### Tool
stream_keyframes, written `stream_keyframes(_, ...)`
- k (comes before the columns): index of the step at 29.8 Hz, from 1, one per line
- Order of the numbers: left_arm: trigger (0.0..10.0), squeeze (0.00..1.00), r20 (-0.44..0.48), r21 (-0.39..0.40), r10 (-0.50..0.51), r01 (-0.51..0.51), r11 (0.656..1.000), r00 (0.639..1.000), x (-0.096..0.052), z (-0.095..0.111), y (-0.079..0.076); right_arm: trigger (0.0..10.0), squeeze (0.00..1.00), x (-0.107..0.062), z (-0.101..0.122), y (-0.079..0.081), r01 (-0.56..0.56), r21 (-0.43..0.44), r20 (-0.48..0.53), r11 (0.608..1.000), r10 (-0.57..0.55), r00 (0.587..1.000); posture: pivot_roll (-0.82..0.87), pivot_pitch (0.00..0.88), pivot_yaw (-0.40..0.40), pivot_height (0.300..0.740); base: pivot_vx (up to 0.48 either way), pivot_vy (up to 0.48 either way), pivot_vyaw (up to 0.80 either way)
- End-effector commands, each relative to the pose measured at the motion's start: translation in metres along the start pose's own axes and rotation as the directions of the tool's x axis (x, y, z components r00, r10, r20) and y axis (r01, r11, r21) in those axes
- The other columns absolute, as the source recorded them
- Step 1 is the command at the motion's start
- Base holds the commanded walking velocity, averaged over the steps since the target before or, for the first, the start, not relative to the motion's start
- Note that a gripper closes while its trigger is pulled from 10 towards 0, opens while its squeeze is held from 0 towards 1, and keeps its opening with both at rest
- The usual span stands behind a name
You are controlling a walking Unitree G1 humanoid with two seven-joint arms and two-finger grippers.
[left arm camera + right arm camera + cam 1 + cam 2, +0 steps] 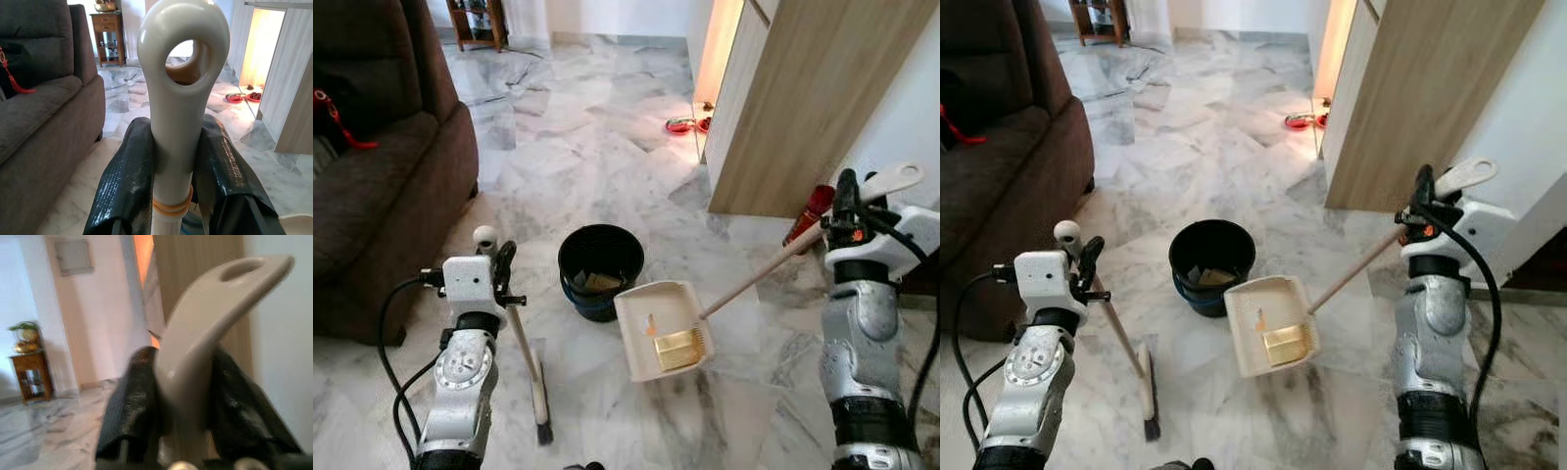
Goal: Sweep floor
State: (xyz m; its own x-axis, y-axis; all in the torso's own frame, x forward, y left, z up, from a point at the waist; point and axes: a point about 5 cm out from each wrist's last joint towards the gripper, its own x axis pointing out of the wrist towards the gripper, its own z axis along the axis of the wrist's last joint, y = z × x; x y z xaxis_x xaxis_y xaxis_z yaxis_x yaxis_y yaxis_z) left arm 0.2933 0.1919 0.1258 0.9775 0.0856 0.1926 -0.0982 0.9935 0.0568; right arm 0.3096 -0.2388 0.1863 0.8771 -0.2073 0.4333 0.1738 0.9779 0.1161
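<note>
A cream dustpan [663, 341], carrying a yellow-brown scrap [674, 349], hovers just beside the black bucket [600, 266] on the marble floor [607, 157]; I judge I hold it there ready to tip. My right claw [188, 396] pinches its long handle's end. My left claw [173, 171] pinches the broom [524, 357], its head resting on the floor on the bucket's sofa [382, 186] side. The wrist views confirm both grips; the head views place the tools.

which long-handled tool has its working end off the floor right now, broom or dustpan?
The dustpan, held by the right pincer: its tray hangs tilted beside the black bucket. The broom in the left pincer touches the floor.
</note>
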Motion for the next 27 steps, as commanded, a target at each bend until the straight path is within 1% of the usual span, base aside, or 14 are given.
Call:
stream_keyframes(1,10.0,0.0,0.045,0.003,-0.014,0.014,1.0,0.999,0.004,0.007,-0.001,10.0,0.0,-0.004,0.022,0.002,-0.002,-0.028,0.072,1.0,0.004,0.997,-0.03,0.055,0.014,0.74,0.0,0.0,0.0)
stream_keyframes(2,10.0,0.0,0.045,0.003,-0.014,0.014,1.0,0.999,0.004,0.007,-0.001,10.0,0.0,-0.004,0.022,0.002,-0.002,-0.028,0.072,1.0,0.004,0.997,-0.03,0.055,0.014,0.74,0.0,0.0,0.0)
stream_keyframes(3,10.0,0.0,0.044,0.005,-0.016,0.016,1.0,0.999,0.004,0.007,0.0,10.0,0.0,-0.011,0.03,0.002,-0.017,-0.048,0.079,0.999,0.021,0.997,-0.04,0.054,0.018,0.74,0.0,0.0,0.0)
stream_keyframes(7,10.0,0.0,0.042,0.007,-0.019,0.019,1.0,0.999,0.005,0.006,0.0,10.0,0.0,-0.018,0.042,0.008,-0.051,-0.061,0.089,0.997,0.056,0.994,-0.04,0.055,0.019,0.74,0.0,0.0,0.0)
stream_keyframes(9,10.0,0.0,0.042,0.009,-0.022,0.022,1.0,0.999,0.006,0.006,0.0,10.0,0.0,-0.021,0.055,0.018,-0.09,-0.068,0.108,0.994,0.097,0.989,-0.04,0.054,0.023,0.74,0.0,0.0,0.0)
stream_keyframes(12,10.0,0.0,0.042,0.012,-0.025,0.024,1.0,0.999,0.006,0.006,0.0,10.0,0.0,-0.013,0.078,0.035,-0.144,-0.045,0.176,0.989,0.15,0.973,-0.04,0.051,0.023,0.74,0.0,0.0,0.0)
stream_keyframes(13,10.0,0.0,0.042,0.012,-0.025,0.024,1.0,0.999,0.006,0.006,0.0,10.0,0.0,-0.013,0.078,0.035,-0.144,-0.045,0.176,0.989,0.15,0.973,-0.04,0.051,0.023,0.74,0.0,0.0,0.0)
stream_keyframes(15,10.0,0.0,0.044,0.015,-0.026,0.025,1.0,0.999,0.007,0.007,0.0,10.0,0.0,-0.006,0.09,0.046,-0.178,-0.014,0.206,0.984,0.177,0.962,-0.04,0.051,0.024,0.74,0.0,0.0,0.0)
stream_keyframes(19,10.0,0.0,0.045,0.017,-0.026,0.025,1.0,0.999,0.006,0.007,0.0,10.0,0.0,-0.001,0.097,0.055,-0.206,0.01,0.218,0.978,0.199,0.955,-0.03,0.046,0.022,0.74,0.0,0.0,0.0)
stream_keyframes(20,10.0,0.0,0.045,0.018,-0.026,0.025,1.0,0.999,0.006,0.007,0.001,10.0,0.0,0.001,0.1,0.06,-0.221,0.023,0.22,0.975,0.21,0.953,-0.03,0.046,0.022,0.74,0.0,0.0,0.0)
stream_keyframes(21,10.0,0.0,0.047,0.018,-0.025,0.025,1.0,0.999,0.006,0.007,0.0,10.0,0.0,0.006,0.107,0.071,-0.235,0.047,0.228,0.971,0.218,0.949,-0.03,0.035,0.017,0.74,0.0,0.0,0.0)
stream_keyframes(23,10.0,0.0,0.048,0.018,-0.026,0.025,1.0,0.999,0.006,0.007,0.0,10.0,0.0,0.006,0.109,0.073,-0.234,0.056,0.227,0.971,0.216,0.95,-0.03,0.035,0.017,0.74,0.0,0.0,0.0)
stream_keyframes(24,10.0,0.0,0.051,0.021,-0.026,0.025,0.999,0.998,0.006,0.007,0.0,10.0,0.0,0.01,0.11,0.08,-0.235,0.091,0.227,0.968,0.21,0.951,-0.02,0.027,0.012,0.74,0.0,0.0,0.0)
stream_keyframes(27,10.0,0.0,0.053,0.023,-0.024,0.023,0.999,0.998,0.005,0.007,0.0,10.0,0.0,0.013,0.11,0.09,-0.245,0.129,0.224,0.961,0.213,0.951,-0.01,0.022,0.009,0.74,0.0,0.0,0.0)
